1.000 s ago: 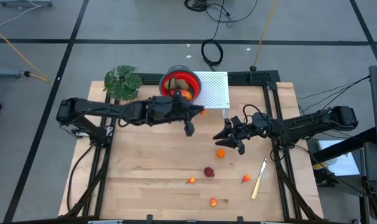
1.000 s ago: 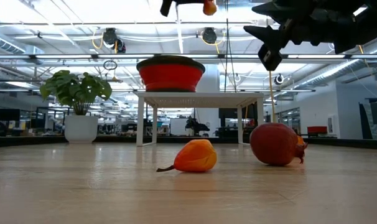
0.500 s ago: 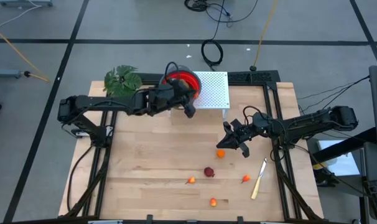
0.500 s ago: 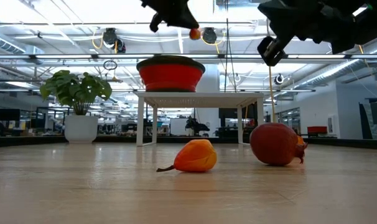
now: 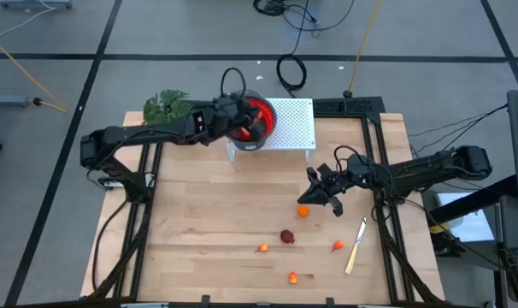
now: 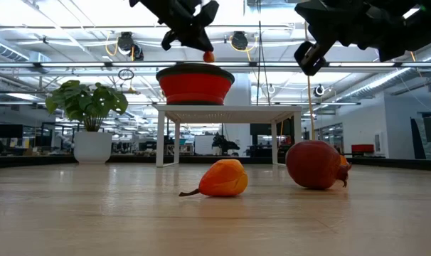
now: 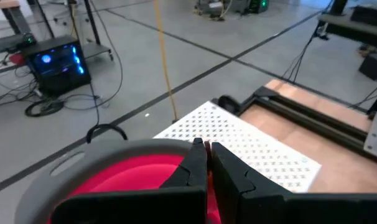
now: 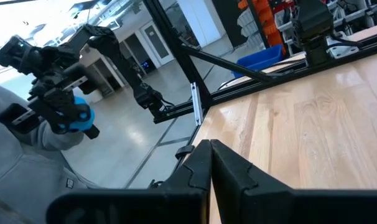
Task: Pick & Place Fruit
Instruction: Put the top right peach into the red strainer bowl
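The left end effector (image 5: 249,127) hangs over the red bowl (image 5: 261,112), which stands on a white perforated stand (image 5: 295,125) at the far edge of the tabletop (image 5: 208,222). In the low view a small orange-red fruit bit (image 6: 209,57) shows at this end effector's tip, just above the bowl's rim; in the left wrist view the fingers (image 7: 195,163) lie nearly together, so they appear clamped on that bit, though the bit itself is hidden there. A leafy green plant (image 5: 167,108) sits just beside the bowl, on the left arm's side. The right end effector (image 5: 326,195) hovers well apart from the bowl, nearer the front, its fingers (image 8: 198,163) pressed together and holding nothing. Just beside it, on the wood, lies an orange fruit (image 5: 303,210). Farther from the bowl lie a dark red round fruit (image 5: 286,236), a small orange fruit with a stem (image 5: 261,248), a small red-orange bit (image 5: 337,246) and another orange bit (image 5: 293,277) nearest the front edge. A pale-handled knife (image 5: 356,245) rests beside the red-orange bit, on the right arm's side.
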